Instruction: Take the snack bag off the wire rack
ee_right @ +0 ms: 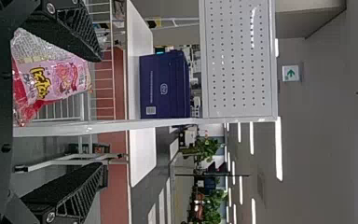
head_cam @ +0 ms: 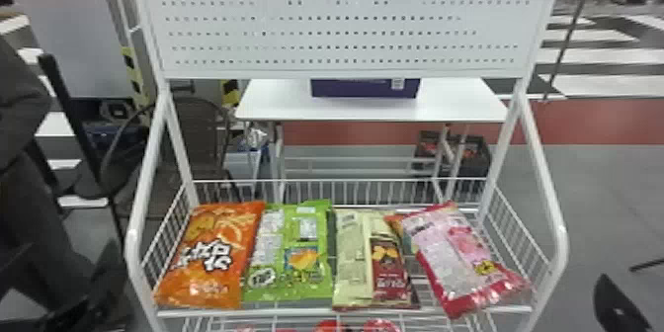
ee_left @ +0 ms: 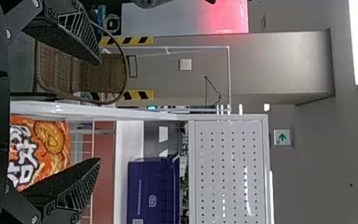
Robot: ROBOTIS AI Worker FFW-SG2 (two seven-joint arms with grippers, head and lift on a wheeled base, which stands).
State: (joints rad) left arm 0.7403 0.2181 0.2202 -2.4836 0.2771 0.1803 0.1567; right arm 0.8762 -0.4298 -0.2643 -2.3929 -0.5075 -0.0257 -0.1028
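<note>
White metal wire rack (head_cam: 276, 313) with a perforated upper panel, carrying a basket shelf of snack bags. Behind it, a white-topped table (head_cam: 281, 103) bears a dark purple box (head_cam: 365, 89). The left gripper (head_cam: 70, 249), black and flat-fingered, lies outside the rack's left side; the right gripper (head_cam: 620, 274), of the same form, lies outside its right side. Both pairs of jaws are released and spread wide, with nothing grasped.

All the bags lie on the rack's basket shelf, in a row from left to right: a glossy orange snack bag (head_cam: 212, 257); a bright green snack bag (head_cam: 296, 257); a cream and maroon snack bag (head_cam: 353, 262); and, tilted at the right end, a pink and red snack bag (head_cam: 464, 257). Which one is meant cannot be told.

Left wrist view: the orange bag appears beyond the open jaws, partly covered by the finger nearer the rack's middle. Right wrist view: the pink bag appears beyond the jaws, partly behind the finger on the rack side, with the white side frame seen between the fingers.
</note>
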